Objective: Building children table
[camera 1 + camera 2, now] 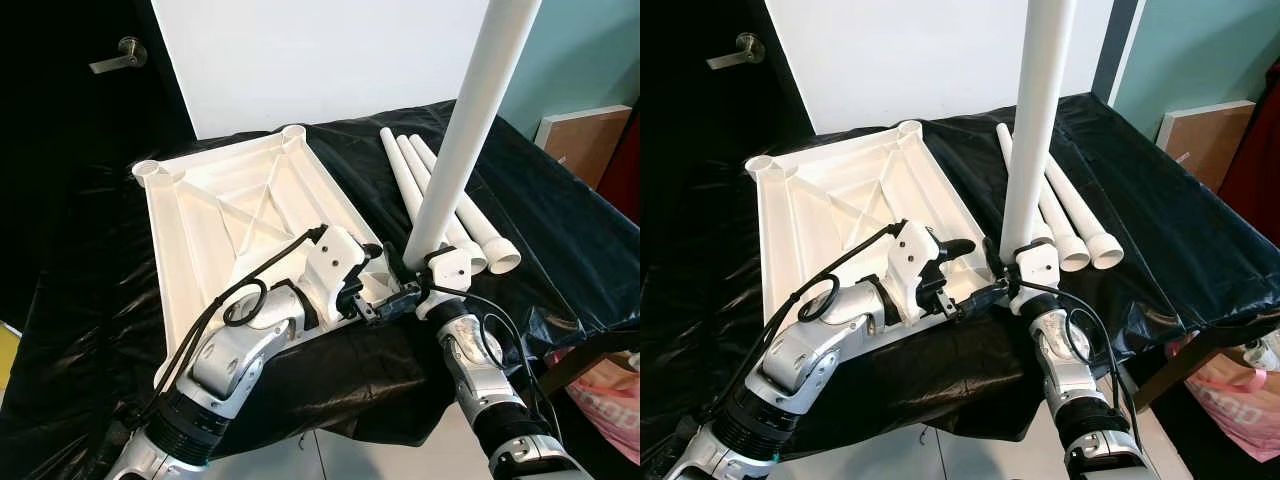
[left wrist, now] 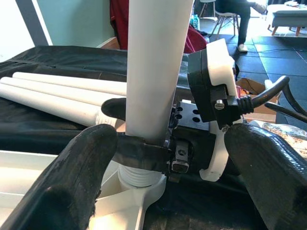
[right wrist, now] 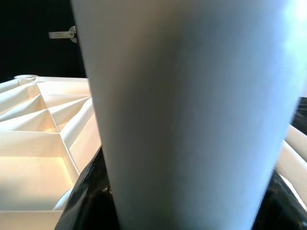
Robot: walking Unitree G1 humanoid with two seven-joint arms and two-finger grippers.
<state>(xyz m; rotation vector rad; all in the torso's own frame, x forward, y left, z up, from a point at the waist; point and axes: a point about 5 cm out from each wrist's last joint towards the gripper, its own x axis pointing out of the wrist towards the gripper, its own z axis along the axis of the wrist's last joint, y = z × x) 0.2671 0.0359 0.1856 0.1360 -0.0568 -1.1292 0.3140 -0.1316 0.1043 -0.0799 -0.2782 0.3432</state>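
The table top (image 1: pixel 240 215) lay upside down on a black sheet (image 1: pixel 560 220), three spare legs (image 1: pixel 470 215) beside it. My right gripper (image 1: pixel 408 283) pinched an upright leg (image 1: pixel 470 130) at the near corner. In the left wrist view, my left gripper (image 2: pixel 168 182) sat spread around that leg's threaded base.
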